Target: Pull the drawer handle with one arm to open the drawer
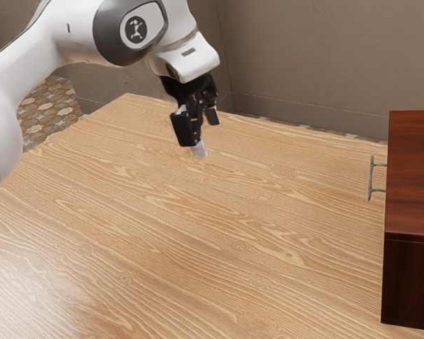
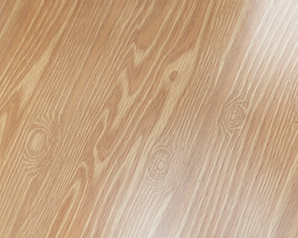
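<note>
A dark brown wooden cabinet (image 1: 412,212) stands at the exterior view's right edge. Its drawer front faces the arm and carries a thin metal handle (image 1: 374,177) that sticks out toward the exterior view's left. The drawer front looks flush with the cabinet body. My gripper (image 1: 201,134) hangs above the table's far middle, well to the left of the handle, with its fingers pointing down and apart and nothing between them. In the wrist view, bare wood grain of the table (image 2: 149,119) lies under my hand.
The light wooden table (image 1: 198,233) stretches wide between my gripper and the cabinet. A beige wall runs behind the table, and patterned floor (image 1: 46,106) shows at the far left.
</note>
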Controlling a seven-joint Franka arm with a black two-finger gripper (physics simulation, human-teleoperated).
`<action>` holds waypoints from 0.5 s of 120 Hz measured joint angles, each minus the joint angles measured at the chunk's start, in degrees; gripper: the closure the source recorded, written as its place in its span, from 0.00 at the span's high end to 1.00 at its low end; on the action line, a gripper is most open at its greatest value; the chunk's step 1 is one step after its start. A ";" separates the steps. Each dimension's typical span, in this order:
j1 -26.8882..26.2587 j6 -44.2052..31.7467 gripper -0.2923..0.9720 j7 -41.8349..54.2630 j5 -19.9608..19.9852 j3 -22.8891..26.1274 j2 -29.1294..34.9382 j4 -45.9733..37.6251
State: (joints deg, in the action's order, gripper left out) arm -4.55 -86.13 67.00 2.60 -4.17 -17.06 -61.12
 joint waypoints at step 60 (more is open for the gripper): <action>8.93 -7.32 0.74 48.10 4.00 22.59 -21.30 18.17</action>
State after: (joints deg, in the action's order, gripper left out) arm 4.39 -93.45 115.10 6.60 18.42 -38.36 -42.95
